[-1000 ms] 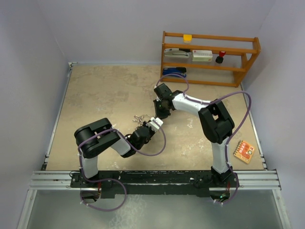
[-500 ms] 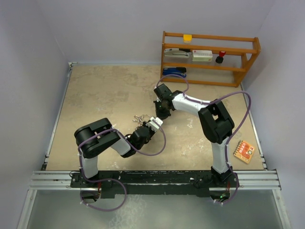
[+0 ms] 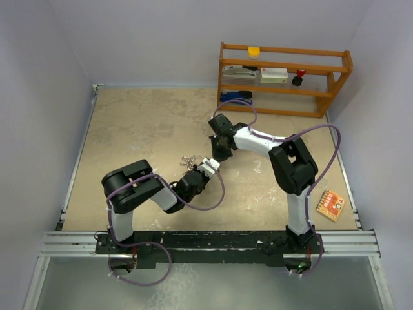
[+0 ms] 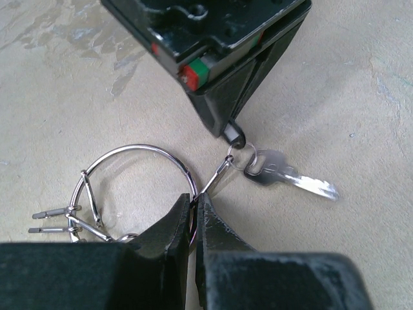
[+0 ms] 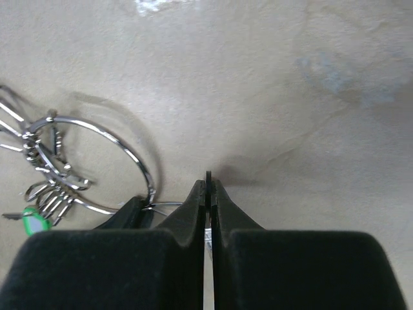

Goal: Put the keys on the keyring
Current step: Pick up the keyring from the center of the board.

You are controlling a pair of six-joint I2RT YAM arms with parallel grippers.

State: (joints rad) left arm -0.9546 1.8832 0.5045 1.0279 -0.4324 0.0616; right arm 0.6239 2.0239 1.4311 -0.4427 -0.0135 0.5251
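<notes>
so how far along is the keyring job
Done: several small silver clips and one green-headed key hang on the round silver wire keyring. In hand: left gripper clamps the ring; right gripper pinches a loose silver key's loop. Left: threading it on.

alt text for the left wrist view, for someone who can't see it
The left tool, shut, pinches the edge of a silver keyring over a beige table, a few metal clips already hanging at its left. Just beyond, the right tool, tip closed, meets the small loop of a separate silver key.
</notes>
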